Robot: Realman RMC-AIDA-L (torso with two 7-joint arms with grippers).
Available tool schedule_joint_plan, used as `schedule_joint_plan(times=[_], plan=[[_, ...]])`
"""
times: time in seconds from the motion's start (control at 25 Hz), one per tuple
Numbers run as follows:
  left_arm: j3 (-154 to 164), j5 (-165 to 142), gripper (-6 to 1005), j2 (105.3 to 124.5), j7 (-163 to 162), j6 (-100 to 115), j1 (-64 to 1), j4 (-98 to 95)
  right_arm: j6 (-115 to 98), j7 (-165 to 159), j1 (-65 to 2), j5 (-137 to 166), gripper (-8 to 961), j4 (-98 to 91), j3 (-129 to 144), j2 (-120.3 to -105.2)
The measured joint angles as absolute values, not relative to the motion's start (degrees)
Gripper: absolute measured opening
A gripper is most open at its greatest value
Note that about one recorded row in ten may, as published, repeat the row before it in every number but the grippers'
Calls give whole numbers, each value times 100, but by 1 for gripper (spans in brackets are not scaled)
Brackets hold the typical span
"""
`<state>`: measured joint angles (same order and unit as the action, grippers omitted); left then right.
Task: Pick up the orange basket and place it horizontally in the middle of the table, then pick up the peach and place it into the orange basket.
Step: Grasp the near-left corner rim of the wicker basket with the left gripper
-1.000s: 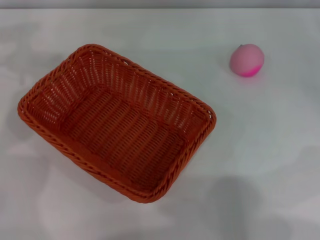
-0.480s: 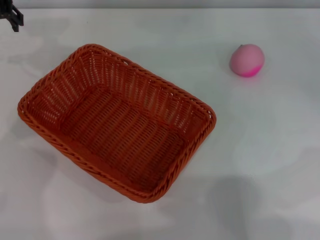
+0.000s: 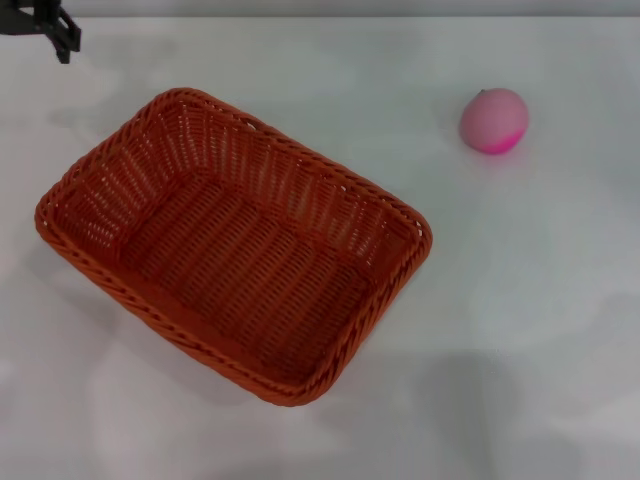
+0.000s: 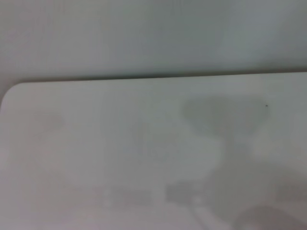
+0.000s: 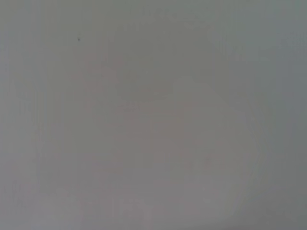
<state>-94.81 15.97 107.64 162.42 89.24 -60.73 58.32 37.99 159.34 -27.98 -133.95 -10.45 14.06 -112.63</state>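
My left end effector [image 3: 62, 42] hangs at the desk's [image 3: 560, 330] far-left corner, grip unreadable. Orange basket [image 3: 235, 245] sits skewed, left of centre; peach [image 3: 493, 120] far right. I'd take its braided rim squarely.

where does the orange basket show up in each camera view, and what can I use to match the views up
Head view: the orange basket fills the left and centre, lying at a slant on the table.
Left wrist view: not in it; only bare table and its far edge.
Right wrist view: not in it; only a plain grey surface.
Shared landmark: the white table, in the head and left wrist views.
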Motion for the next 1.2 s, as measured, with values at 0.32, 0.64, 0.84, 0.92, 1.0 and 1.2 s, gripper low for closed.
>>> schedule_joint_plan(times=[0.32,0.64,0.84,0.92,1.0,1.2], plan=[[-9134,1942,871,10778,16243,8920,-6281,5856,3682,15934,-2806,-13395,866,-1046,1395,-11286],[-8795,2170,872,10916,16242,8918,-6343,5863,3626,15934,-2781,-13422,866,-1038,1353,-11307],[-8705,2188,872,11018,16242,8939,-6348,5863,3575,15934,-2783,-13438,866,-1039,1345,-11306],[-8688,2191,872,11047,16242,8946,-6339,5863,3561,15934,-2794,-13439,866,-1040,1344,-11305],[-8669,2193,872,11067,16242,8950,-6321,5863,3558,15934,-2798,-13439,866,-1042,1344,-11304],[-8631,2259,871,11089,16242,8945,-6274,5862,3552,15935,-2804,-13439,866,-1045,1344,-11295]])
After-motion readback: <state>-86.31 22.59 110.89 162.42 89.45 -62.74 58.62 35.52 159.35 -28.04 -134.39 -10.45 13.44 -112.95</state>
